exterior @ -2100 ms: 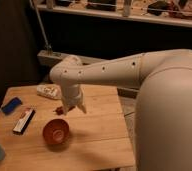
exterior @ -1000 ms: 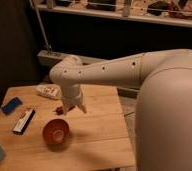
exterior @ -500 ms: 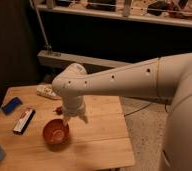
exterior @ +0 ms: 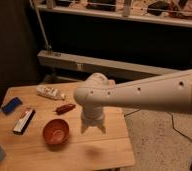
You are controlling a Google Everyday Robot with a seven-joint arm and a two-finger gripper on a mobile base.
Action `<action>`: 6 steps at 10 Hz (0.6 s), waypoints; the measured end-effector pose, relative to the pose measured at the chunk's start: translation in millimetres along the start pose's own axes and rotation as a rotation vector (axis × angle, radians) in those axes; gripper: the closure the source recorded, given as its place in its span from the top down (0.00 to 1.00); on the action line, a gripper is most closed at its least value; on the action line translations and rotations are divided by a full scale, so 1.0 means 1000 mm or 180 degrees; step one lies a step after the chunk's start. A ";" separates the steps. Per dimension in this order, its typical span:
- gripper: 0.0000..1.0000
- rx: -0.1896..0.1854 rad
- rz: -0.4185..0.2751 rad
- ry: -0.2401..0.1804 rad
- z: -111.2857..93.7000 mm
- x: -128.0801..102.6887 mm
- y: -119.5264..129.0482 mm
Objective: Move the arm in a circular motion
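The thick off-white arm (exterior: 149, 95), dotted with small dark marks, is being held reaching in from the right and bent downward at a rounded joint. Its tapered gripper (exterior: 93, 129) is being pointed down above the wooden table (exterior: 106, 150).

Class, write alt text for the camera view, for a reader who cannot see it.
An off-white robot arm reaches in from the right, its gripper pointing down above a wooden table, beside a reddish-brown bowl. A white tube and a blue pad lie further left.
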 end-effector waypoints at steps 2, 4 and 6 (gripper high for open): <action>0.65 0.0017 0.0517 -0.0036 -0.013 -0.046 -0.072; 0.65 0.0018 0.0844 -0.0143 -0.043 -0.101 -0.109; 0.65 0.0028 0.1019 -0.0255 -0.083 -0.159 -0.110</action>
